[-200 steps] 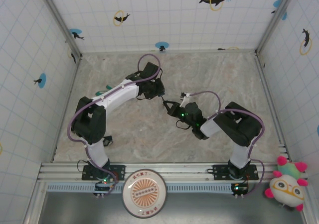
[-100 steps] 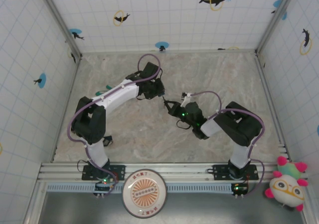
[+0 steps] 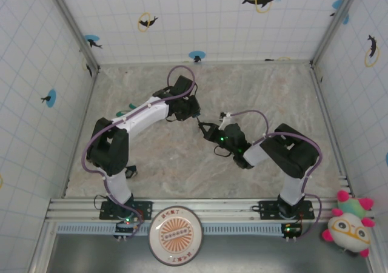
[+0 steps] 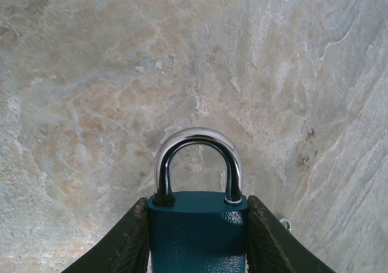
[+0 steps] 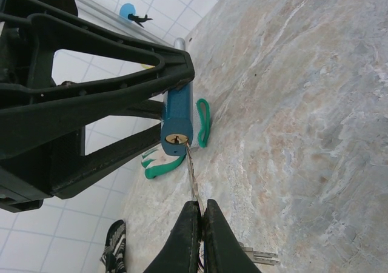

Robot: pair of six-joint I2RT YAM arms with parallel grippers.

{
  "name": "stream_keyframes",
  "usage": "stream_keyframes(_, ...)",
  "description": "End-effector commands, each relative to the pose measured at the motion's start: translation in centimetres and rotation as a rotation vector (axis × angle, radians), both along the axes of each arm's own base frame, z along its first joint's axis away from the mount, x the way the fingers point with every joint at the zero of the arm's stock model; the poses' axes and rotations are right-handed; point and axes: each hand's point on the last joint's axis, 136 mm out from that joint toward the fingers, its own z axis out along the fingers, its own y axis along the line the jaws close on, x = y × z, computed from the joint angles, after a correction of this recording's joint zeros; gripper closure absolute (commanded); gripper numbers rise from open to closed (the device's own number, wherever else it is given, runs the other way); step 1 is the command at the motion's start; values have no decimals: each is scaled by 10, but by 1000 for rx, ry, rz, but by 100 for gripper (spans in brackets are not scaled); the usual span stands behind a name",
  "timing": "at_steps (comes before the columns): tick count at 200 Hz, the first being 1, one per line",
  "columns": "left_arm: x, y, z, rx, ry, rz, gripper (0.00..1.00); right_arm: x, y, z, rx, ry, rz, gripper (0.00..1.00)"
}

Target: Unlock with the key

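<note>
Pinching the key [image 5: 193, 176] in the tightly closed right gripper [image 5: 200, 211], blade tip up against the keyhole [image 5: 176, 139] of the blue padlock [image 5: 177, 112]; cannot tell whether it has entered. Clamping the padlock's body between the fingers of the left gripper [image 4: 198, 249], shackle [image 4: 197, 141] closed, above the marble table [image 4: 91, 73].

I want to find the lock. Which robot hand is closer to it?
Left. The left gripper clamps the lock; the right gripper holds a key by its keyhole.
</note>
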Motion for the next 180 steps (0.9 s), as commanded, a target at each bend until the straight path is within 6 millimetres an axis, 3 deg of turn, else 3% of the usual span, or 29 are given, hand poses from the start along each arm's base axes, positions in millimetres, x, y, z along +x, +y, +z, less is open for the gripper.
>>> stream_keyframes(1, 3, -3, 18, -39, -32, 8, 82, -1, 4, 5, 15, -25, 1, 100)
stream_keyframes(180, -1, -3, 10, -36, -15, 5, 82, 11, -6, 18, 19, -60, -37, 100)
